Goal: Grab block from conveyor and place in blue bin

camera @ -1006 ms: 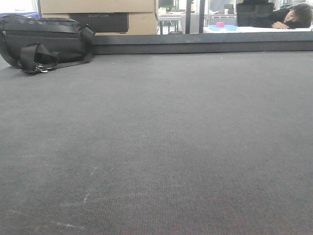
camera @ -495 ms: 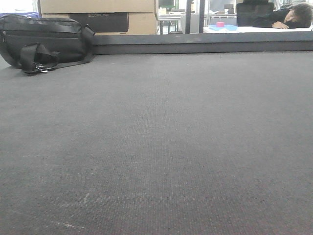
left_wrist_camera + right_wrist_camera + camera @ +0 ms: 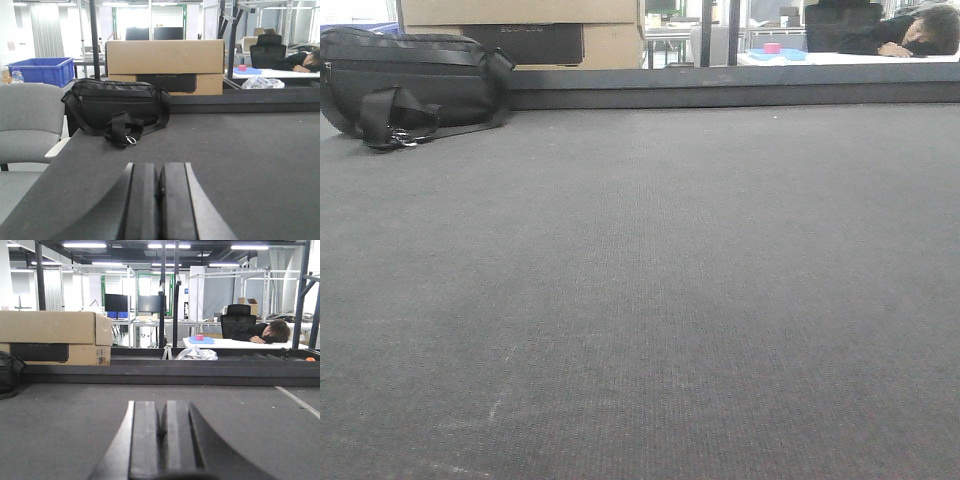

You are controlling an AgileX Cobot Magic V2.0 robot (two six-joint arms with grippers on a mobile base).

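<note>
Left jaws pressed together, gripping nothing; right jaws likewise closed tight and empty; both sit low over the conveyor (image 3: 650, 300), whose dark grey woven belt stretches ahead of them to a dark edge rail (image 3: 165, 374); a black bag (image 3: 117, 110) lies ahead-left of the left jaws, a cardboard box (image 3: 165, 57) behind it; the blue bin (image 3: 42, 70) stands far ahead-left, off the belt.

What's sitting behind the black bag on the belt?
A cardboard box stands behind the bag, just off the belt. The bag covers the box's lower left corner.
</note>
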